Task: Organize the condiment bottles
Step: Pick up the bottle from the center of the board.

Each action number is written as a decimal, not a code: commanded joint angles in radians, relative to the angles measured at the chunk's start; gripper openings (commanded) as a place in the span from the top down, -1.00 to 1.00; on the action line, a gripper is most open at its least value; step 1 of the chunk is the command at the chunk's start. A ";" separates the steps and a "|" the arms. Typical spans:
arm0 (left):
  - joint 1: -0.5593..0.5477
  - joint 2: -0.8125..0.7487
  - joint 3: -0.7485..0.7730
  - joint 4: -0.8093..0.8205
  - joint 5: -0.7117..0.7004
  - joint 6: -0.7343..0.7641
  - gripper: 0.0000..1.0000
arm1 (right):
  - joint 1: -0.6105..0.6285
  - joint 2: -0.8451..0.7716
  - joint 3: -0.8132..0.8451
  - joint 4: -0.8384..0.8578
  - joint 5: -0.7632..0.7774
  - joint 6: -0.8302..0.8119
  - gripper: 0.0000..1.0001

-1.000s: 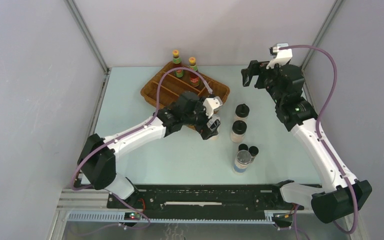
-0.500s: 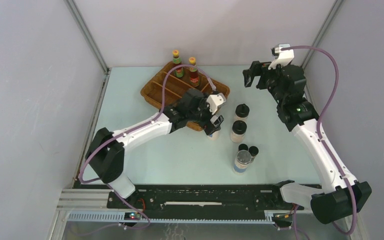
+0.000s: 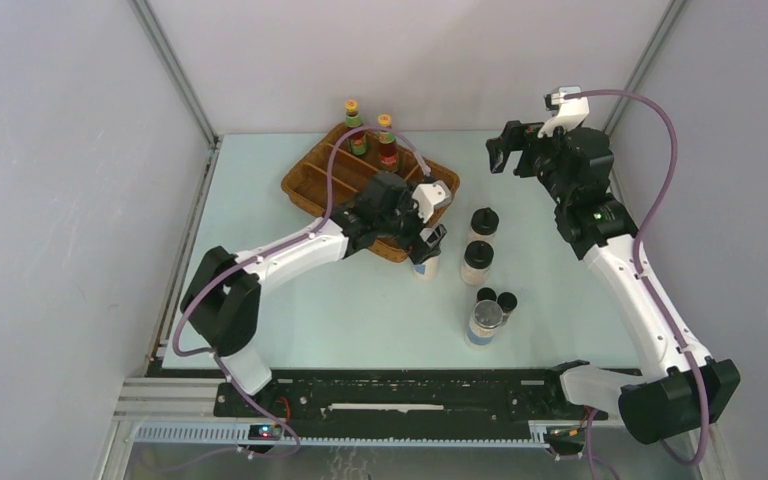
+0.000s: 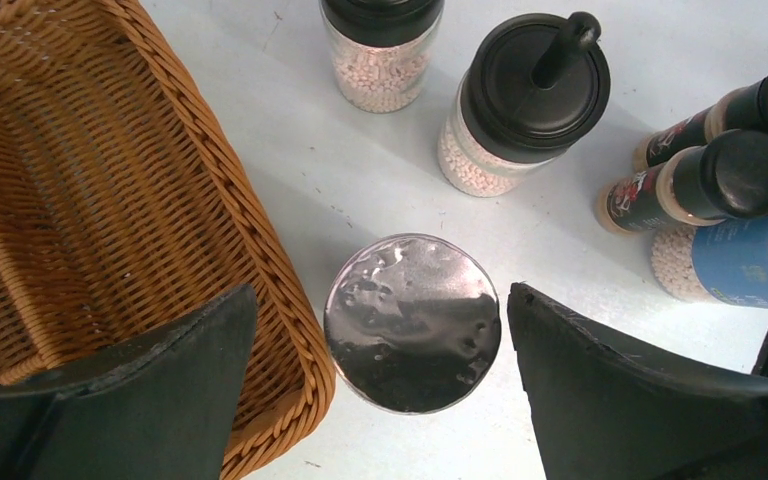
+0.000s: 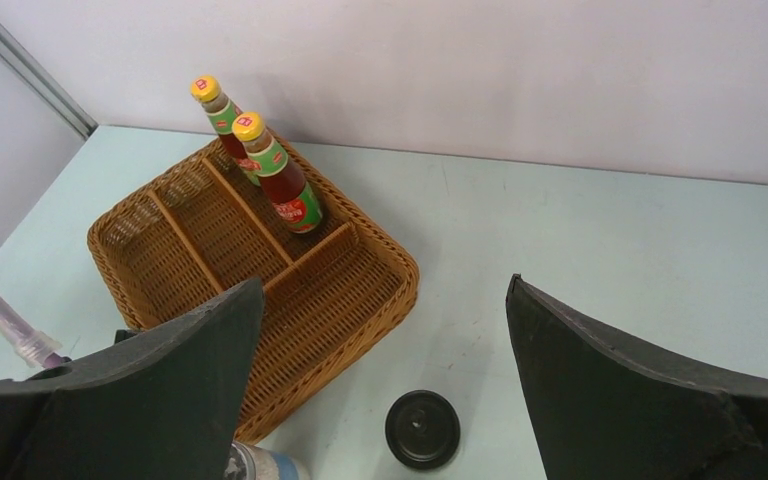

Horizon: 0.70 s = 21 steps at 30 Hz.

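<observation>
Pale mint tabletop (image 3: pixel 550 280), plain grey-white enclosure walls (image 3: pixel 60 200), left pincer (image 4: pixel 380 295) spread apart around silver-lidded jar (image 4: pixel 412 322), right pincer (image 5: pixel 385 290) apart, empty

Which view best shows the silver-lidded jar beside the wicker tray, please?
Left wrist: the jar sits centred, lid fully visible, inside the open left gripper. Top view: mostly hidden beneath that gripper. Right wrist: only a bottom-edge sliver.

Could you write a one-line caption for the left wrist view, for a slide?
Open left gripper brackets a silver-lidded jar beside the wicker tray.
</observation>
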 commanded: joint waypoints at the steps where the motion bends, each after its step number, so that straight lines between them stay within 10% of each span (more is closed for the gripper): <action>1: 0.003 0.015 0.079 0.004 0.041 -0.010 -1.00 | -0.009 0.009 0.001 0.038 -0.019 0.020 -0.99; 21: 0.003 0.076 0.140 -0.083 0.067 -0.020 -0.95 | -0.023 0.015 -0.012 0.051 -0.032 0.027 -0.99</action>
